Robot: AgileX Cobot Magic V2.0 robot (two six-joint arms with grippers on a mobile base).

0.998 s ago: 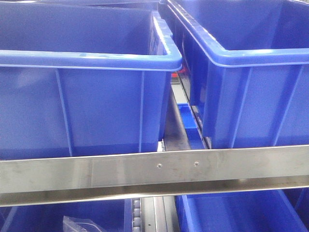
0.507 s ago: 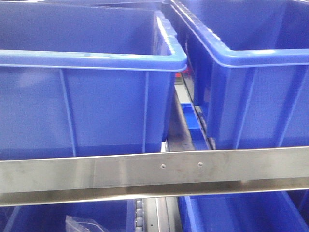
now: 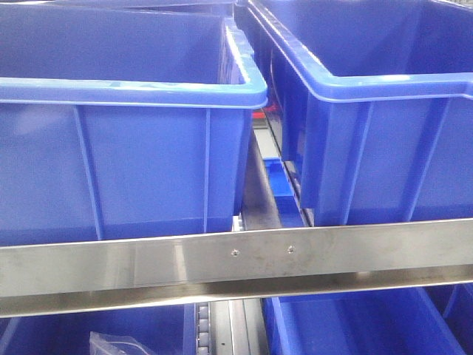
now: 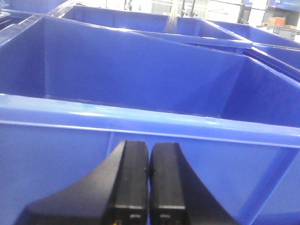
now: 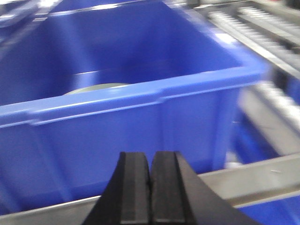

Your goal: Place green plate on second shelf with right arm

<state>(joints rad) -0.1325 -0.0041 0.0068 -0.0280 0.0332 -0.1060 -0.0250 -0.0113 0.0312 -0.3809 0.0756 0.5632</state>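
Both jaw pairs pressed together, nothing between them. Right gripper (image 5: pixel 150 164) sits low in its wrist view, fingers touching along a thin seam, hanging in front of the outer wall of a blue bin (image 5: pixel 140 117). Past the jaws and above them, over the bin's near rim, a pale greenish arc shows against the bin's inside: probably the green plate (image 5: pixel 96 87), lying in that bin, though the frame is motion-blurred and only a sliver is visible. Plate is well apart from the right jaws, with the bin wall between. Right of the jaws, a steel rail (image 5: pixel 262 176) runs across, and roller tracks (image 5: pixel 255 33) run back above and to the right.

Left gripper (image 4: pixel 149 161) likewise closed, empty, facing the front wall of another blue bin (image 4: pixel 70 159); that bin's rim crosses just above the fingertips. More blue bins stand behind it.

Front view: two large blue bins side by side, left bin (image 3: pixel 118 170) and right bin (image 3: pixel 384 148), standing behind a steel shelf rail (image 3: pixel 236 259), with further blue bins below. Neither gripper nor the plate shows there.
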